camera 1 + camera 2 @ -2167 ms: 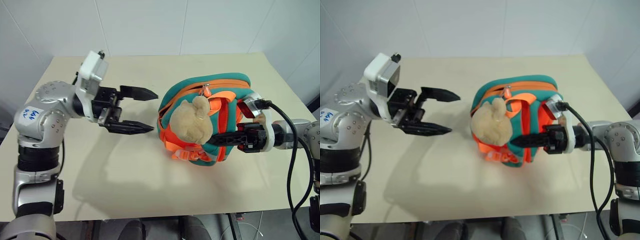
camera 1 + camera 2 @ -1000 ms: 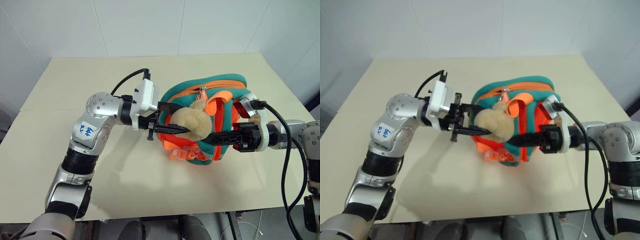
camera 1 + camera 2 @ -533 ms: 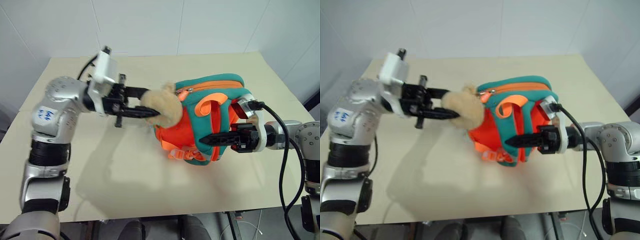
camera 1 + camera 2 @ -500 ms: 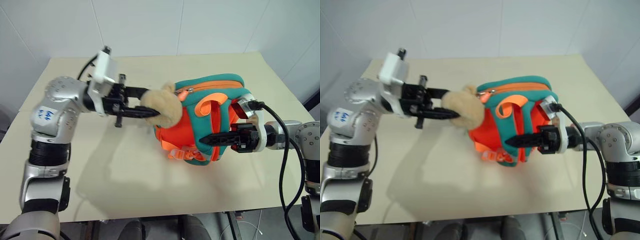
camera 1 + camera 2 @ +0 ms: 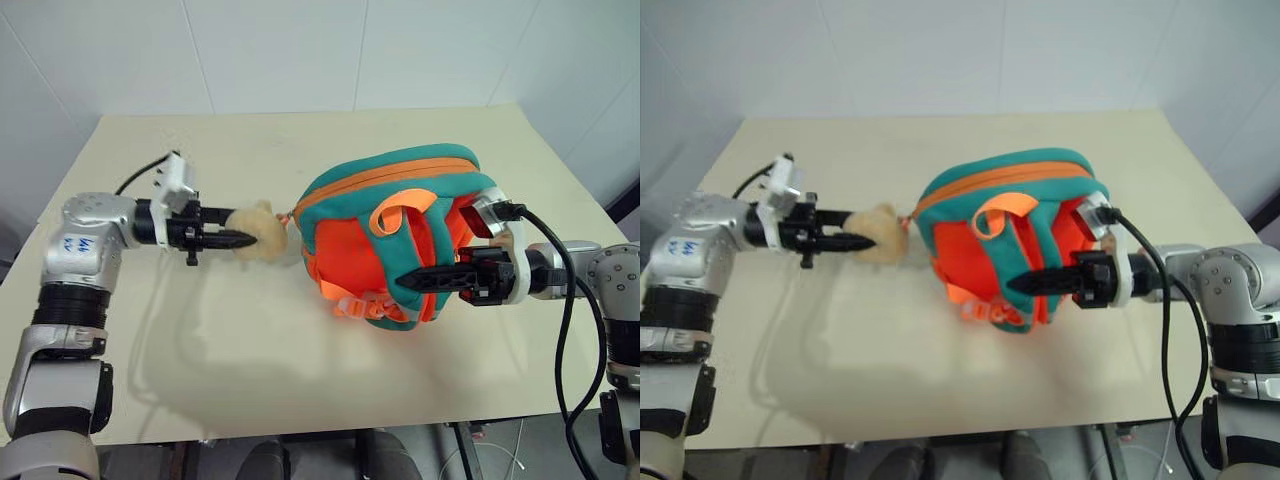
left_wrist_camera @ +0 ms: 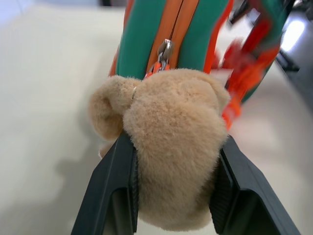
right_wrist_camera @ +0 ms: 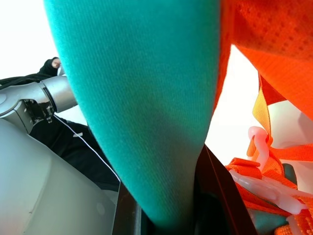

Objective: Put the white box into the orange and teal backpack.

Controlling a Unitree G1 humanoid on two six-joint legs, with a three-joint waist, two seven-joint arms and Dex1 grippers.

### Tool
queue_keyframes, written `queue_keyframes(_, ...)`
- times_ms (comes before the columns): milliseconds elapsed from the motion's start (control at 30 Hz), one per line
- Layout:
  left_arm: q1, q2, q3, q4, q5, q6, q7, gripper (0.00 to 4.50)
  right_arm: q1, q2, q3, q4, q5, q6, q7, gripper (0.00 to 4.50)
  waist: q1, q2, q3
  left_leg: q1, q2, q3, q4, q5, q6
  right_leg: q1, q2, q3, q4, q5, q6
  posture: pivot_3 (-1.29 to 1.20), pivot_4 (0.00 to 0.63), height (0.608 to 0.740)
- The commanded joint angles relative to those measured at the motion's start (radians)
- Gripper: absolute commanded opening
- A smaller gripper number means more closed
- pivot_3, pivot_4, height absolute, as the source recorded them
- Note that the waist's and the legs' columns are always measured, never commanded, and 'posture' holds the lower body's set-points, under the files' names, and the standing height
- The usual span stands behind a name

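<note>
arms: silver, jointed | grippers: black fingers | left arm (image 5: 80, 243): blue-marked white label | cables: black

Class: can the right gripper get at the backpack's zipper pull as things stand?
Probably not. The right gripper is shut on a teal strap on the backpack's near side, while the zipper pull sits at the far end, by the plush toy clamped in the left gripper.
</note>
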Motion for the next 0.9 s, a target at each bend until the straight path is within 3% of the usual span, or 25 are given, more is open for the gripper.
queue_keyframes(33, -0.013, -0.057, -0.007, 0.170, 0.079, -0.071, 0.050, 1.42, -0.007, -0.023, -0.043, -0.011, 0.025, 0.015, -0.006, 0.59, 0.001, 0.000, 0.000, 0.000, 0.000, 0.000, 0.000, 0.000, 0.000, 0.000, 0.000, 0.000, 0.000, 0.000, 0.000, 0.00, 0.150, 0.740)
queue_keyframes(233, 0.000, -0.187, -0.008, 0.251, 0.112, -0.171, 0.065, 1.42, -0.012, -0.020, -0.045, -0.021, 0.038, 0.030, -0.015, 0.59, -0.001, -0.002, -0.001, 0.000, 0.000, 0.000, 0.001, -0.001, 0.001, 0.000, 0.000, 0.000, 0.000, 0.000, 0.000, 0.00, 0.150, 0.740)
queue_keyframes(400, 0.072, -0.172, 0.006, 0.130, 0.116, -0.223, 0.053, 1.42, -0.028, 0.009, -0.071, -0.020, 0.049, 0.018, -0.061, 0.59, 0.000, -0.002, -0.001, 0.000, 0.000, 0.000, 0.000, 0.000, 0.000, 0.000, -0.001, 0.000, 0.000, 0.000, 0.000, 0.00, 0.150, 0.740)
queue_keyframes(567, 0.219, -0.069, 0.050, -0.165, 0.057, -0.100, 0.046, 3.06, -0.007, -0.003, -0.099, -0.073, 0.023, -0.061, -0.076, 2.29, -0.004, -0.002, -0.001, -0.001, 0.000, 0.000, -0.001, 0.000, 0.000, -0.001, -0.001, 0.000, 0.000, 0.000, 0.000, 0.00, 0.150, 0.740)
queue_keyframes(700, 0.346, 0.020, 0.132, -0.408, -0.028, 0.046, 0.080, 4.33, 0.096, -0.112, -0.115, -0.124, -0.083, -0.230, 0.010, 3.63, 0.005, -0.002, -0.001, -0.002, 0.000, 0.000, -0.002, 0.000, 0.000, -0.003, -0.002, 0.000, -0.001, 0.000, 0.000, 0.00, 0.150, 0.740)
queue_keyframes(800, 0.442, 0.061, 0.200, -0.545, -0.100, 0.143, 0.108, 4.50, 0.163, -0.156, -0.150, -0.113, -0.162, -0.378, 0.058, 4.48, 0.009, -0.002, -0.001, -0.003, -0.001, 0.000, -0.001, -0.002, 0.002, -0.002, -0.003, -0.001, -0.003, 0.001, 0.001, 0.00, 0.150, 0.740)
queue_keyframes(900, 0.531, 0.085, 0.244, -0.638, -0.139, 0.190, 0.125, 4.50, 0.227, -0.192, -0.166, -0.094, -0.221, -0.488, 0.114, 4.48, 0.005, -0.002, -0.001, -0.003, -0.001, 0.001, -0.001, -0.003, 0.004, -0.001, -0.004, -0.001, -0.004, 0.001, 0.001, 0.00, 0.150, 0.740)
